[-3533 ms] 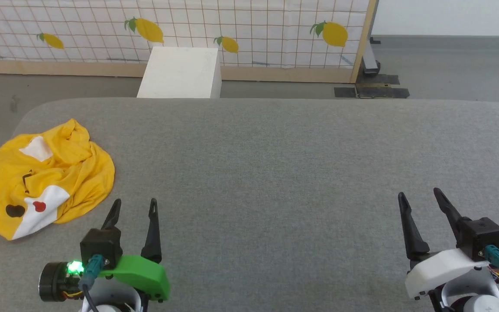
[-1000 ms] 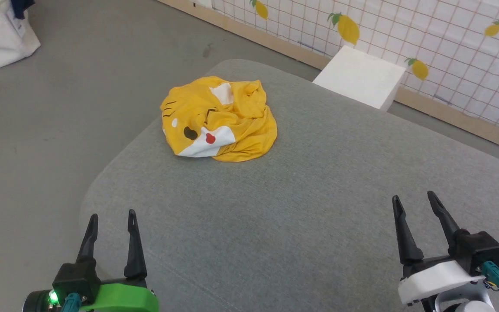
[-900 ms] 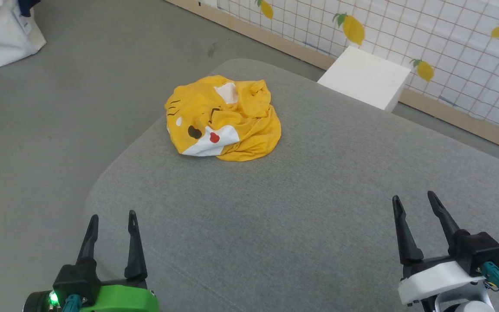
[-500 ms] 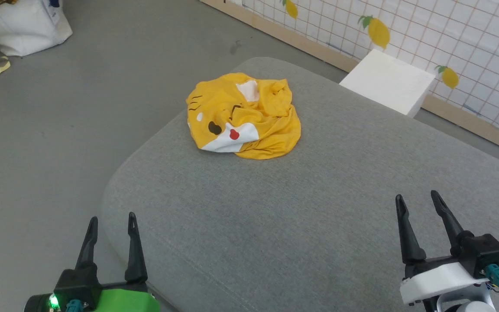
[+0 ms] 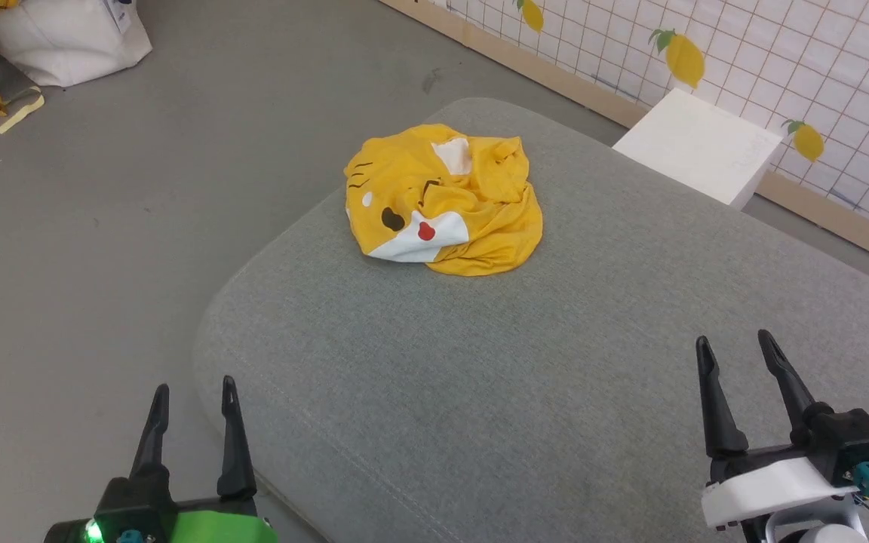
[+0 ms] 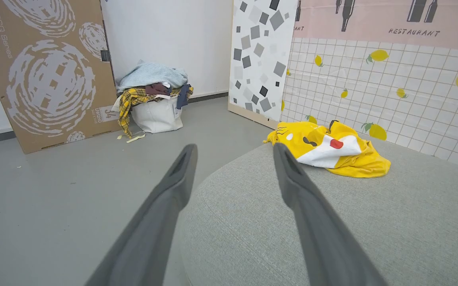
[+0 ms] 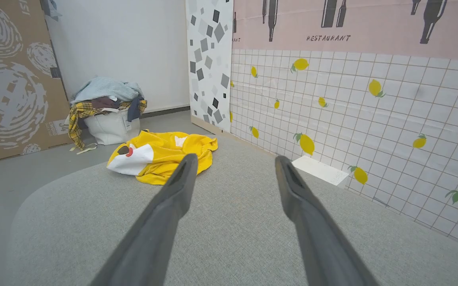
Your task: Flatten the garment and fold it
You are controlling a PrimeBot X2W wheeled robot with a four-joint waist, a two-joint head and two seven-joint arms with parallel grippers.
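Both the left tool [image 5: 194, 382] and right tool [image 5: 732, 336] hover with jaws parted, well apart from the crumpled garment [image 5: 480, 219].

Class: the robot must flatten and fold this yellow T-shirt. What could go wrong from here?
1. The garment lies by the rounded edge of the grey padded surface; a pull that way might drag it onto the floor.
2. It is bunched in overlapping folds, so a pinch may catch several layers.
3. The left pincer and right pincer stand open, far from it; a long reach may land off target.
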